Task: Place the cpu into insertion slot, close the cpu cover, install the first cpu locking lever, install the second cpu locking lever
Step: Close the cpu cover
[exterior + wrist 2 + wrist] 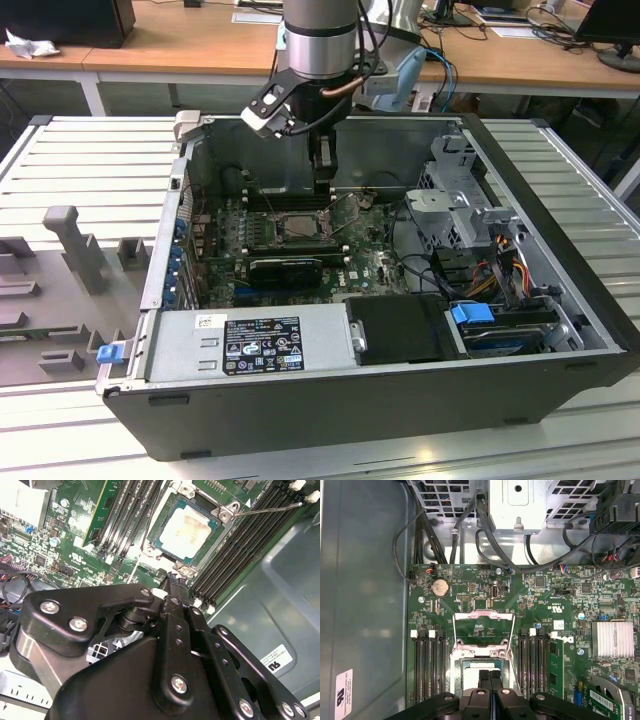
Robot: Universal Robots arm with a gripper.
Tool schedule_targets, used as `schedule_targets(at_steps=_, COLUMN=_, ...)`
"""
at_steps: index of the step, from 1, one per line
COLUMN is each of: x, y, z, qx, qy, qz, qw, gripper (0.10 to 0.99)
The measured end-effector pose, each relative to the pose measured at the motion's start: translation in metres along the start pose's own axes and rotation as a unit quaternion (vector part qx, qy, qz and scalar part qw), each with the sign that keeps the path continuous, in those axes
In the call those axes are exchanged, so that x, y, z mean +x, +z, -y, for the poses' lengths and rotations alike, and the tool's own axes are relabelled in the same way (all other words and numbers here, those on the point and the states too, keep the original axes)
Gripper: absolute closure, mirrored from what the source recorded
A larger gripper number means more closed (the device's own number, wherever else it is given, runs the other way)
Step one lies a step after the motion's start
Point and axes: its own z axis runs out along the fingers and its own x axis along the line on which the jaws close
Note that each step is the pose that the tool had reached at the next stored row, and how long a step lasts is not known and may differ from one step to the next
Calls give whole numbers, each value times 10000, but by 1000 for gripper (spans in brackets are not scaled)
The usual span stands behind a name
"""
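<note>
CPU seated, cover not yet shut.

In the first wrist view the cpu (pixel 481 666) lay flat in the slot (pixel 458 656) with its pale face up, so the placing looked done. The cover (pixel 484 614) stood swung open at the slot's edge away from the gripper (pixel 490 674), with green board showing through its cut-out. In the second wrist view a lever (pixel 265 510) stuck out free beside the slot. The gripper hung well above the cpu, its fingers pressed together on nothing, clear of the chip. I judged that closing the cover was the step in hand. That called for a push on the cover's free edge, tipping it over the cpu without snagging the lever.
</note>
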Motion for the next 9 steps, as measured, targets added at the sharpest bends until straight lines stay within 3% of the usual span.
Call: schedule_targets(at_steps=9, x=-2, y=5, z=-76, qx=52, qy=3, qz=-37, qw=10000, gripper=980)
